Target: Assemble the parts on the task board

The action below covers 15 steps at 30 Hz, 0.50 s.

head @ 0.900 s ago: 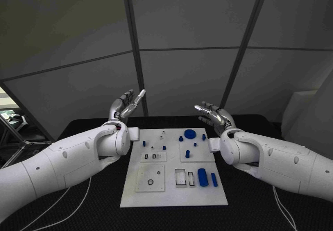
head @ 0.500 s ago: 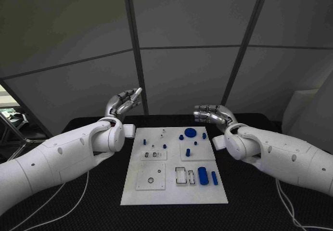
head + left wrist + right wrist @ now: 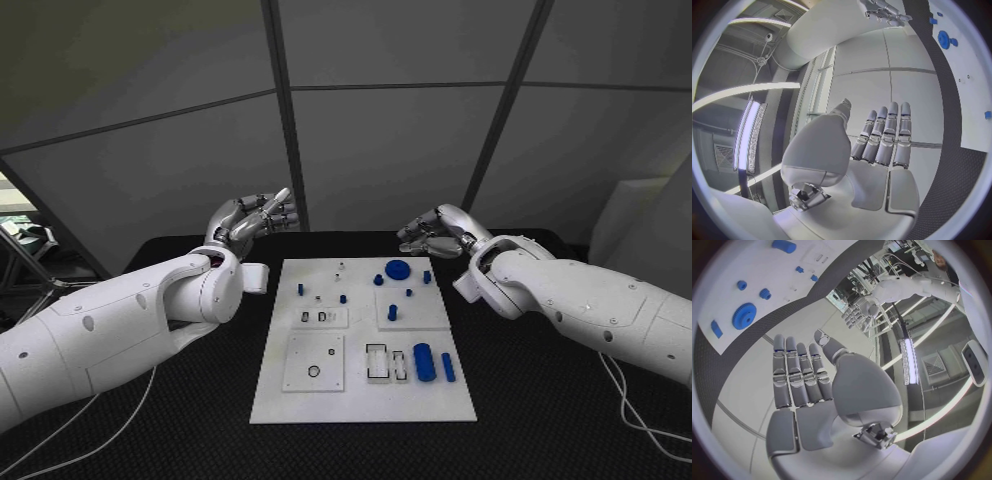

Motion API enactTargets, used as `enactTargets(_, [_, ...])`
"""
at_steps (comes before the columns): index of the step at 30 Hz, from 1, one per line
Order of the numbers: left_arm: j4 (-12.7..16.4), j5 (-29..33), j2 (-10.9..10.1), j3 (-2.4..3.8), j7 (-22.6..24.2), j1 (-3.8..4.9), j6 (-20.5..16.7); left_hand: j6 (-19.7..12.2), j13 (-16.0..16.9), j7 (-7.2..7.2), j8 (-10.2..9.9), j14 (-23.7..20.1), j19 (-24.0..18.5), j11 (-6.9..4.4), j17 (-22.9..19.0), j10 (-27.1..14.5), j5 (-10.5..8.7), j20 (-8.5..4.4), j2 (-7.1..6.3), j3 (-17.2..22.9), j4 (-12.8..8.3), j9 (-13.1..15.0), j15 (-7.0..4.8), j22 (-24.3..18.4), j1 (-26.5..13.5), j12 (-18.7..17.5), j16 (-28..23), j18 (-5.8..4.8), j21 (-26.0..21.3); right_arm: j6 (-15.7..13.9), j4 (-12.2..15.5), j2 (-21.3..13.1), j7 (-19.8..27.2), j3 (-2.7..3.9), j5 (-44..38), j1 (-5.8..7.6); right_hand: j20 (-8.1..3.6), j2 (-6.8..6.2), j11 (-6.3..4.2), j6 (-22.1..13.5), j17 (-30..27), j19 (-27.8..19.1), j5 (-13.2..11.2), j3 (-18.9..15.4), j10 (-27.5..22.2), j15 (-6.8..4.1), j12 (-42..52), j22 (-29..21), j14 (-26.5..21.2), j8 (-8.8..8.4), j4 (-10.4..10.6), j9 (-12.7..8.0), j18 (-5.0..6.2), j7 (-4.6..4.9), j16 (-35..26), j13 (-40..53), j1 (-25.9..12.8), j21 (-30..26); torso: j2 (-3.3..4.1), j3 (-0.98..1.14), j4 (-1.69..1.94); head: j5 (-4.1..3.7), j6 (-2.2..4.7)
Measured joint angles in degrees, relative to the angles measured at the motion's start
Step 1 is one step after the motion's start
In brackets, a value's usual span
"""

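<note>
The white task board (image 3: 364, 340) lies flat in the middle of the black table (image 3: 534, 380), and the blue parts are spread on it: a blue gear (image 3: 397, 268) near the far edge, several small pegs (image 3: 345, 298) behind the middle, and a thick blue cylinder (image 3: 423, 363) with a thinner bar (image 3: 447, 367) beside it on the near right. The left hand (image 3: 253, 217) is raised beyond the far left corner of the board, its fingers partly bent, a little apart, and holding nothing. The right hand (image 3: 433, 234) hangs above the far right corner, also empty, with fingers partly curled side by side. The parts look like hard, light plastic, probably smooth and a bit slippery; I would pinch the gear at its rim and the cylinder across its round sides. The tiny pegs and the slots in the board are too small to read clearly
</note>
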Motion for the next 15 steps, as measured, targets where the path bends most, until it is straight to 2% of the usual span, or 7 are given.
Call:
enactTargets(4, [2.7, -0.1, -1.3, 0.0, -0.3, 0.02, 0.6, 1.8, 0.0, 0.42, 0.0, 2.6, 2.6, -0.25, 0.2, 2.2, 0.0, -0.43, 0.3, -0.2, -0.7, -0.1, -0.3, 0.1, 0.3, 0.0, 0.0, 0.0, 0.9, 0.7, 0.0, 0.2, -2.3, 0.03, -6.6, 1.52, -1.59, -0.32, -0.91, 1.8, 0.7, 2.2, 0.0, 0.6, 2.9, -1.47, -0.4, 2.7, 4.8, -0.48, -0.1, 0.0, 0.0, -0.77, 0.9, 0.0, 0.3, 4.9, 0.93, -0.02, 0.26, -0.23, 0.52])
enactTargets(5, [3.3, -0.1, -1.5, 0.0, -0.4, 0.02, 0.7, 3.1, 0.0, 0.45, 0.0, 3.6, 3.9, -0.34, 0.2, 3.5, 0.0, -0.62, 0.42, -0.5, -1.5, -0.3, -0.37, 0.1, 0.4, -0.2, -0.6, -0.01, 1.3, 0.9, 0.0, 0.4, -2.8, 0.06, -8.0, 1.77, -2.02, -0.61, -1.12, 2.3, 0.9, 2.7, 0.0, 0.7, 3.8, -1.86, -0.4, 3.5, 6.1, -0.7, 0.0, 0.0, 0.0, -0.85, 1.0, 0.0, 0.6, 6.3, 1.17, -0.03, 0.34, -0.29, 0.68])
enactTargets(9, [6.0, -0.1, -2.7, 0.0, -0.6, 0.02, 1.0, 3.8, 0.0, 0.81, -0.4, 3.9, 4.5, -0.29, 0.2, 4.4, 0.0, -0.72, 0.53, -0.8, -2.2, -0.5, -0.29, -0.3, 0.5, -1.0, -2.3, 0.01, 1.5, 1.6, 0.0, 0.8, -5.3, 0.0, -14.2, 2.72, -3.15, -0.94, -2.08, 3.3, 2.1, 4.4, 0.0, 1.3, 5.5, -3.12, -0.7, 6.0, 10.7, -1.32, 0.0, 0.0, 0.0, -1.38, 2.3, 0.0, 0.3, 10.8, 2.12, -0.09, 0.64, -0.6, 1.2])
enactTargets(13, [9.0, -0.1, -3.9, 0.0, -0.8, 0.01, 1.2, 3.8, 0.0, 0.81, -0.9, 3.5, 4.2, -0.29, 0.0, 4.4, 0.01, -0.39, 0.53, -1.1, -2.5, -0.6, 0.11, -0.8, 0.5, -1.7, -3.3, 0.01, 1.1, 2.4, 0.4, 1.2, -7.8, 0.04, -20.2, 3.76, -4.38, -2.36, -3.01, 4.1, 4.4, 6.9, 0.0, 2.3, 6.9, -4.52, -1.0, 9.0, 16.0, -2.22, 0.1, 0.0, 0.0, -1.98, 4.9, 0.0, -0.5, 16.2, 3.25, -0.19, 0.99, -1.03, 1.92])
enactTargets(14, [9.6, -0.1, -4.1, 0.0, -0.9, 0.01, 1.2, 3.8, 0.0, 0.81, -1.0, 3.5, 4.2, -0.29, 0.0, 4.4, 0.01, -0.39, 0.53, -1.1, -2.5, -0.6, 0.11, -0.8, 0.5, -1.7, -3.3, 0.01, 1.1, 2.7, 0.6, 1.3, -8.4, 0.05, -21.5, 3.94, -5.1, -3.48, -3.19, 4.8, 6.6, 8.6, 0.0, 3.1, 7.2, -5.44, -1.2, 11.0, 18.2, -2.86, 0.1, 0.0, -0.01, -2.18, 7.6, 0.0, -1.2, 19.8, 3.5, -0.22, 1.07, -1.12, 2.03])
enactTargets(15, [10.3, -0.1, -4.3, 0.0, -0.9, 0.01, 1.3, 3.8, 0.0, 0.81, -1.0, 3.5, 4.2, -0.29, 0.0, 4.4, 0.01, -0.39, 0.53, -1.1, -2.5, -0.6, 0.11, -0.9, 0.5, -1.7, -3.5, 0.01, 1.1, 2.9, 0.8, 1.4, -9.0, 0.05, -22.9, 4.09, -5.3, -3.88, -3.19, 4.9, 7.9, 9.2, 0.0, 3.6, 7.2, -5.73, -1.2, 11.9, 18.9, -3.19, 0.1, 0.0, 0.0, -2.2, 9.3, 0.0, -1.6, 21.5, 3.76, -0.25, 1.14, -1.19, 2.1])
